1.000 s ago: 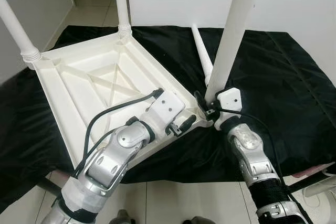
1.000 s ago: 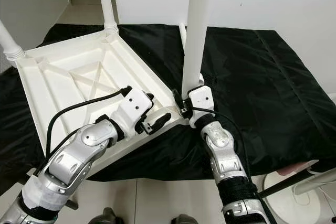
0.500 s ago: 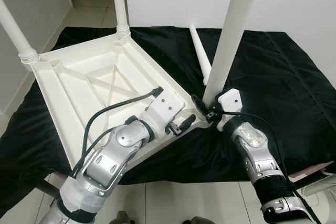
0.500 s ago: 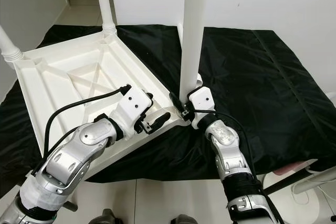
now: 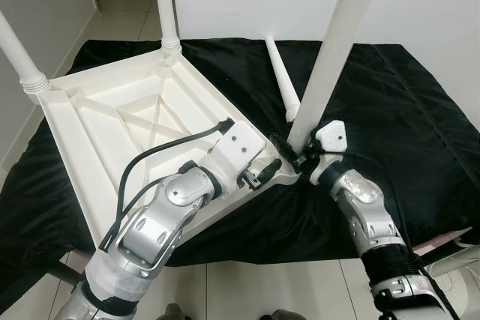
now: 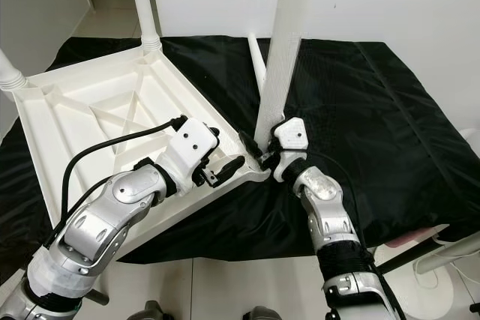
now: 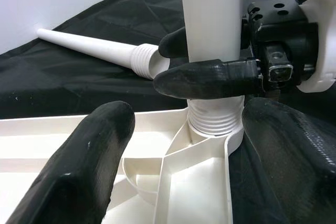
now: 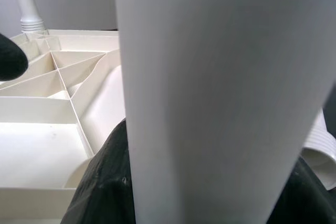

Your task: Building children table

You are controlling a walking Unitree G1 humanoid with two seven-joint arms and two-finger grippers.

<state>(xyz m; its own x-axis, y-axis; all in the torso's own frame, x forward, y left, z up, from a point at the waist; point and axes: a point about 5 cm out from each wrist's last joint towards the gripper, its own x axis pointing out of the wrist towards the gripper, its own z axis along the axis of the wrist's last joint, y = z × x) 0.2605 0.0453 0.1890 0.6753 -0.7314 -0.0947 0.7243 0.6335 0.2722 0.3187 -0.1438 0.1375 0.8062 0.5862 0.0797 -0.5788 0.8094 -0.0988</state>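
Observation:
The white table top (image 5: 112, 118) lies upside down on a black cloth, with two legs (image 5: 161, 5) screwed upright into its far corners. My right gripper (image 5: 292, 157) is shut on the lower end of a third white leg (image 5: 337, 43). The leg leans right, and its threaded end (image 7: 215, 116) sits at the near-right corner socket. My left gripper (image 5: 264, 172) is open and straddles that same corner, one finger (image 7: 100, 150) over the table's inside and the other outside the rim. A fourth leg (image 5: 279, 76) lies loose on the cloth behind the corner.
The black cloth (image 5: 405, 110) reaches a white wall at the back and drops to the tiled floor (image 5: 247, 290) in front. A white stand and cable (image 5: 457, 260) sit at the lower right beside the cloth's edge.
The held leg leans further to the right at its top, and my right wrist has turned with it. My left gripper stays at the corner. The camera has shifted slightly.

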